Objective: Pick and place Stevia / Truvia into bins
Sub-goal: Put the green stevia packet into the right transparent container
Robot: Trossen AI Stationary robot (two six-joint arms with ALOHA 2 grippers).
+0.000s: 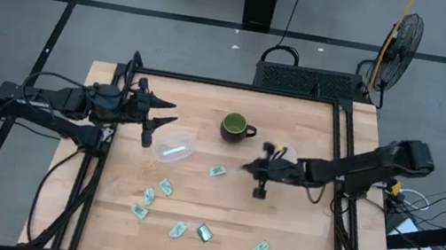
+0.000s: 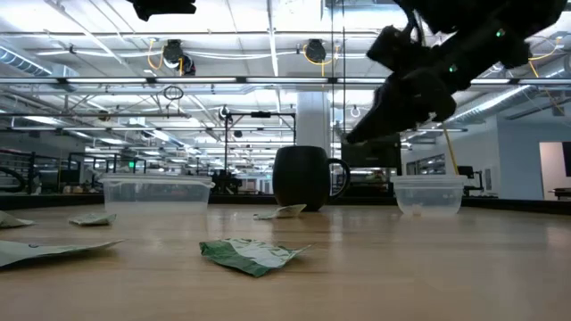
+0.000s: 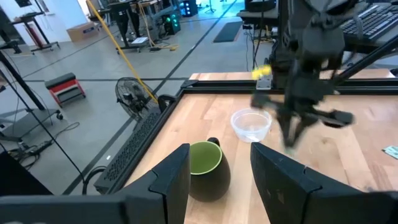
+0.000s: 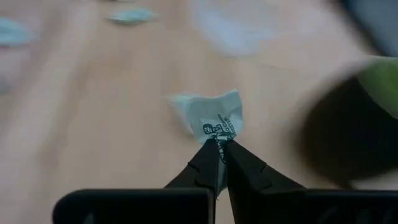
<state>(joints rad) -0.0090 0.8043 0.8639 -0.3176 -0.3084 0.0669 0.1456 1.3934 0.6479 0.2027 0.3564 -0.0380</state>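
Right gripper [image 4: 219,144], which you steer, pinches a pale packet [image 4: 214,118] by its edge; its bin [image 3: 251,124] sits just behind, beside the mug [image 1: 235,127].

Dark green mug [image 1: 235,128] on wooden table [image 1: 295,235]

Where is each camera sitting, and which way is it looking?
High view: above the table, looking straight down; both arms show, the left hand open.
Low view: at tabletop height, looking level past a packet to the mug; the right arm hangs overhead.
Left wrist view: on the left arm, facing the mug between its own fingers.
Right wrist view: on the right arm; the right hand is shut on a white packet.
Shared: the high view and left wrist view both show the green mug.
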